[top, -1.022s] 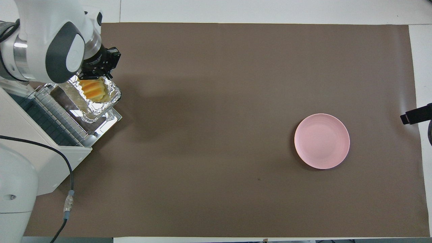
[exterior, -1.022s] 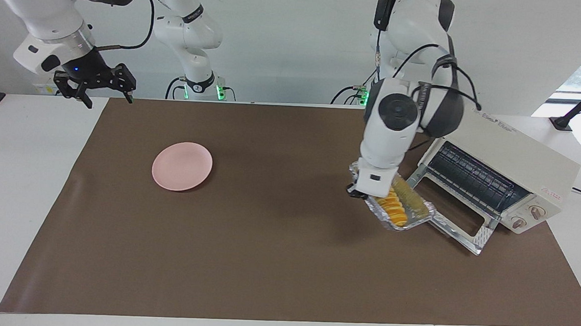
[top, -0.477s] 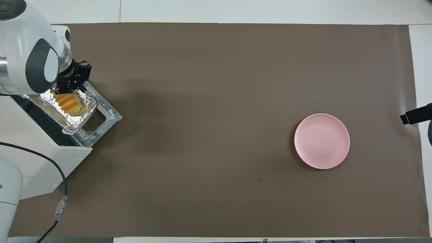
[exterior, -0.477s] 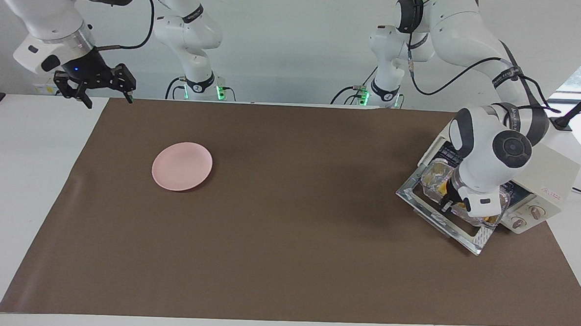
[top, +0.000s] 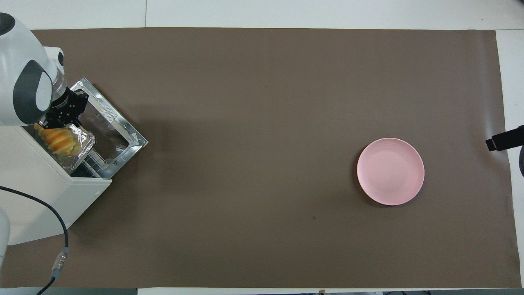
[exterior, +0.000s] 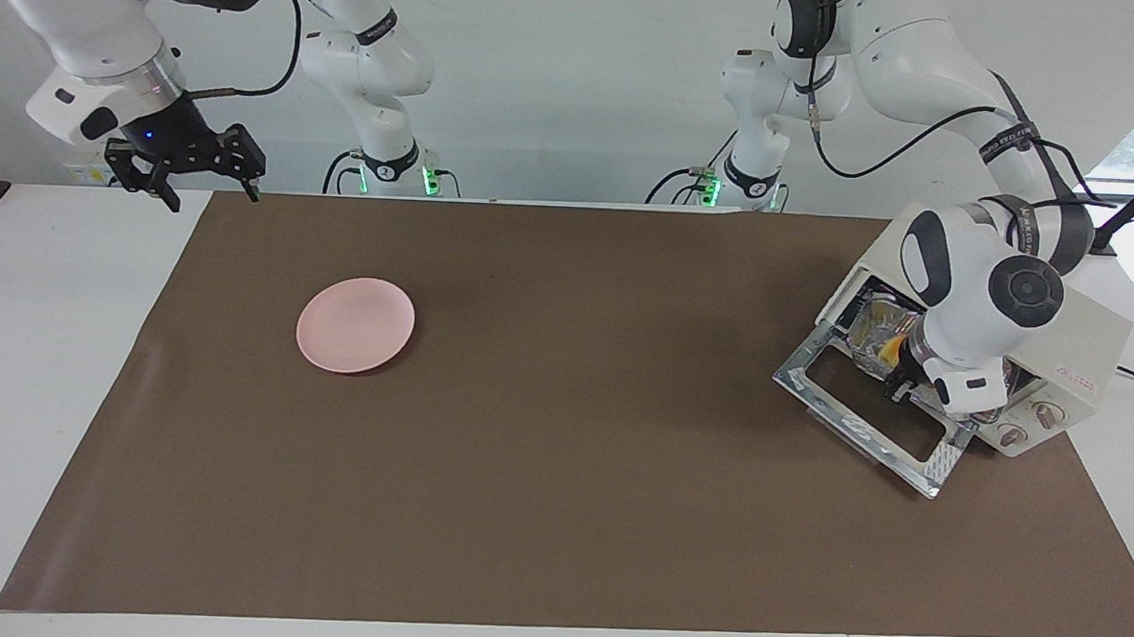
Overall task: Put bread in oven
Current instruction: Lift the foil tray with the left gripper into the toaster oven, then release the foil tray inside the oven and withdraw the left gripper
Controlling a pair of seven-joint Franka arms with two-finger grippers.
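The cream-white oven (exterior: 1087,346) (top: 37,192) stands at the left arm's end of the table, its glass door (exterior: 859,417) (top: 131,135) dropped flat. The yellow-orange bread (top: 59,141) (exterior: 895,344) lies in a crinkled foil tray (top: 84,144) (exterior: 861,329), which sits mostly inside the oven's mouth on the wire rack. My left gripper (top: 57,121) (exterior: 901,389) is shut on the tray's rim, over the hinge end of the door. My right gripper (exterior: 211,191) waits open and holds nothing, over the table's corner at the right arm's end.
A round pink plate (exterior: 356,325) (top: 390,171) lies on the brown mat (exterior: 559,510) toward the right arm's end. The oven's power cable (top: 61,246) trails off the mat beside the oven. A black stand (exterior: 1122,218) rises next to the oven.
My left gripper has carried the foil tray with the bread from over the open door into the oven's mouth. The right arm has stayed where it was.
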